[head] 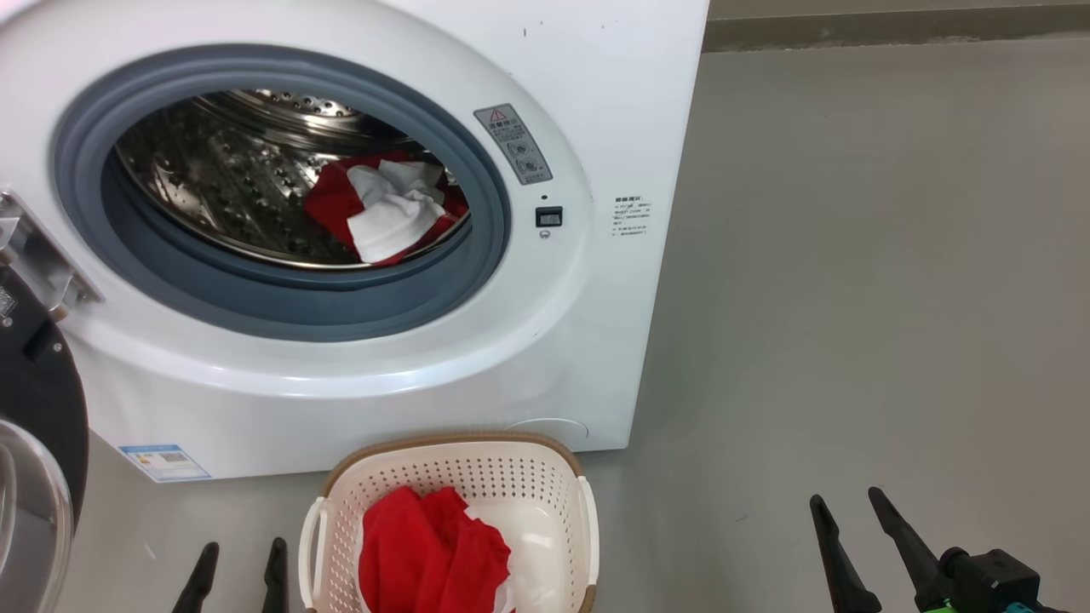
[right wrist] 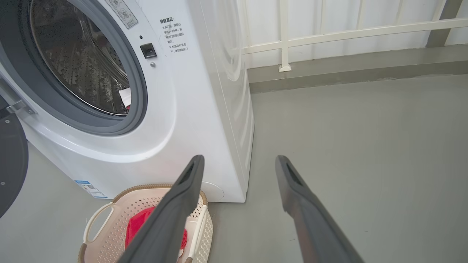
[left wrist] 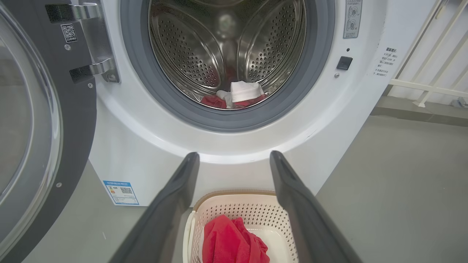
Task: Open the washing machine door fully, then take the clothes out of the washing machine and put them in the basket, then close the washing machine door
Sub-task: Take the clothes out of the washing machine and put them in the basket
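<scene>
The white washing machine (head: 562, 358) stands with its round black-rimmed door (head: 34, 426) swung open at the left. Red and white clothes (head: 387, 209) lie inside the steel drum (left wrist: 226, 47). On the floor in front sits the cream basket (head: 511, 472), with a red garment (head: 430, 553) in it. My left gripper (head: 240, 553) is open, low and just left of the basket. My right gripper (head: 847, 507) is open over the floor, well right of the basket. In the left wrist view the fingers (left wrist: 175, 197) frame the basket (left wrist: 237, 204), with nothing between them.
Grey floor (head: 851, 298) stretches right of the machine. A white railing (right wrist: 347, 34) and a low kerb run along the back wall. The open door's glass window (left wrist: 25, 128) bulges out at the left, close to my left arm.
</scene>
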Robot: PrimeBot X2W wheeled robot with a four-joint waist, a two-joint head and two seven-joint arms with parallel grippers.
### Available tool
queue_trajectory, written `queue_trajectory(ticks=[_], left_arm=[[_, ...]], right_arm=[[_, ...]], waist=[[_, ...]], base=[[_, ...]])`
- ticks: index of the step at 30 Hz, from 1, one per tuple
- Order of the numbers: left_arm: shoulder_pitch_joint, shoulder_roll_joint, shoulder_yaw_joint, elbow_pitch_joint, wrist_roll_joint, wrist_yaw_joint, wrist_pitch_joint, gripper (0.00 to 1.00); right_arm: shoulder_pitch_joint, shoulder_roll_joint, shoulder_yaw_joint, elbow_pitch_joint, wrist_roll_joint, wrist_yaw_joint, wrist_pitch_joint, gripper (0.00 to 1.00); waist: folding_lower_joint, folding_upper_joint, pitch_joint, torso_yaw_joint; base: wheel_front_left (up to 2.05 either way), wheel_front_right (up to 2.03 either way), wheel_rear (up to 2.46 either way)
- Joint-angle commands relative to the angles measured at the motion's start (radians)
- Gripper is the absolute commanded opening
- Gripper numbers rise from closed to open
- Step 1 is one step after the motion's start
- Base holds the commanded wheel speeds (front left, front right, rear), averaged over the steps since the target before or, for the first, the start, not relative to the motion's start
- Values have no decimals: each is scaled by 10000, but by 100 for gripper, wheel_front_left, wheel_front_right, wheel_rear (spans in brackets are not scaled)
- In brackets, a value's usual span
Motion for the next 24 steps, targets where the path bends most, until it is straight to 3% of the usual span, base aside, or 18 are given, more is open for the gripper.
queue_trajectory(ticks=[1,18,24], left_arm=[[-83,72,392,-297,112,-54,-63,100],[-240,-28,389,-485,57,-54,-63,100],[-1227,331,-304,-66,-290,-54,-63,100]], right_arm=[[-106,-180,180,-259,7,63,-65,100],[-311,-138,144,-367,-79,63,-65,100],[-609,16,193,-410,-147,63,-65,100]], waist=[[0,-1,-4,2],[0,-1,306,34],[0,-1,861,17]], base=[[0,0,0],[0,0,0],[0,0,0]])
